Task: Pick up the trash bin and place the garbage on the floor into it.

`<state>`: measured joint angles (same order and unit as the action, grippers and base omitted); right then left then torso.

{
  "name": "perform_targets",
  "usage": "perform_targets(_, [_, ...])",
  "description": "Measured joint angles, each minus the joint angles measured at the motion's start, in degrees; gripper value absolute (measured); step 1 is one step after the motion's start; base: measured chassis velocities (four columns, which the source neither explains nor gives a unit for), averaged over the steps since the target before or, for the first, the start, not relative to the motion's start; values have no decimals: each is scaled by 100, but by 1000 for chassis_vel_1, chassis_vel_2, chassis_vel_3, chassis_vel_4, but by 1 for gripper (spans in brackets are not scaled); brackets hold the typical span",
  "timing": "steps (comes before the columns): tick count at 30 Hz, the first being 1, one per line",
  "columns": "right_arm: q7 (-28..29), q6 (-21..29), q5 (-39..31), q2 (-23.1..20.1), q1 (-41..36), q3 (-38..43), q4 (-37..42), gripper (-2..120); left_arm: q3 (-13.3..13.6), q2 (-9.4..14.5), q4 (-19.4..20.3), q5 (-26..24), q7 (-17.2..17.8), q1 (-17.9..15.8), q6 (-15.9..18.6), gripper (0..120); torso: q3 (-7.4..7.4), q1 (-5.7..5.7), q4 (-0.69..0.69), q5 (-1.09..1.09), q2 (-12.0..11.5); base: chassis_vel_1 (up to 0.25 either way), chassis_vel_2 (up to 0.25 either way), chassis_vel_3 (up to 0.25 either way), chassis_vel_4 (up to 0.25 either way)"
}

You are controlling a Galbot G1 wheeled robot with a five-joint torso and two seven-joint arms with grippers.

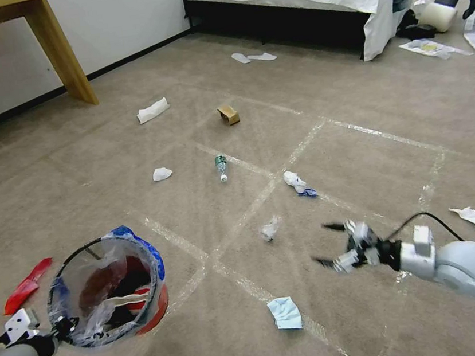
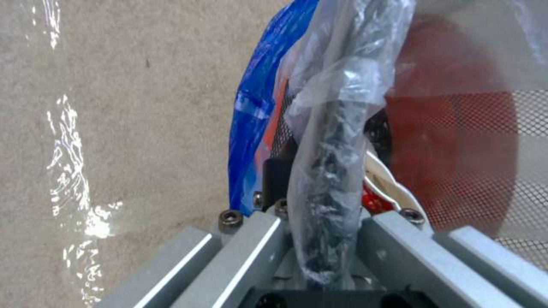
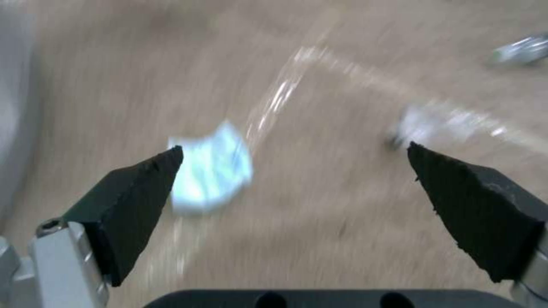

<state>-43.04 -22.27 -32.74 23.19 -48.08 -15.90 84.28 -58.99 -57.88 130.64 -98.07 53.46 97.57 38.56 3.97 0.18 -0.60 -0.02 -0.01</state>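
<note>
trash bin: the red-orange trash bin sits near-left, held at its near rim. The clear liner with the blue edge is bunched over that rim, and some stuff looks to be inside already.

left hand: the left hand is clamped on the bin's rim, liner pinched in with it. The left wrist view shows the rim wrapped in plastic running straight between the fingers. Best to keep the mouth facing up and level, I'd say.

right hand: the right hand hangs above the floor on the near right, spread wide with nothing in it.

likely target: the light blue scrap lies nearest, between bin and right hand, beside a tape line. In the right wrist view it's just past one black pad, not centred.

tip: line the scrap up between both pads before dropping. It looks flat and flimsy, so pads probably need to reach the carpet.

other garbage: a crumpled clear wad just beyond, a small bottle farther off, a red wrapper left of the bin.
</note>
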Motion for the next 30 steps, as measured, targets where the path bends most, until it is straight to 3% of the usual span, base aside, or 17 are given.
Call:
perform_targets(1, [0,0,0,0,0,0,0,100,0,0,0,0,0,0,0,0,0,0,0,0,0,0,0,0,0])
perform_targets(2, [-375,-138,233,183,205,-147,-308,100,3,-28,-1,48,-34,17,0,0,0,0,3,9,0,0,0,0,0])
perform_targets(4, [-946,-298,468,421,426,-266,-592,100,9,-82,14,94,-39,31,0,0,0,0,6,0,0,0,0,0,0])
perform_targets(5, [-946,-298,468,421,426,-266,-592,100,9,-82,14,94,-39,31,0,0,0,0,6,0,0,0,0,0,0])
perform_targets(7, [-1543,-469,713,853,839,-598,-954,100,10,-123,87,125,-33,58,-1,0,0,0,6,3,0,0,0,0,0])
perform_targets(11, [-1592,-464,798,1016,982,-733,-1063,100,8,-133,110,135,-28,81,-2,0,0,0,4,2,0,0,0,0,0])
perform_targets(18, [-1790,-506,1183,1964,1710,-1801,-1900,100,0,-224,110,263,-39,172,-4,0,0,0,5,2,0,0,0,0,0])
perform_targets(22, [-1730,-491,1230,2166,1836,-2061,-2076,100,0,-234,98,293,-49,183,-4,0,0,0,5,1,0,0,0,0,0])
perform_targets(30, [-1032,-502,1817,2678,1934,-2361,-2597,100,-24,-235,32,304,-67,142,-16,0,0,0,4,1,0,0,0,0,0])
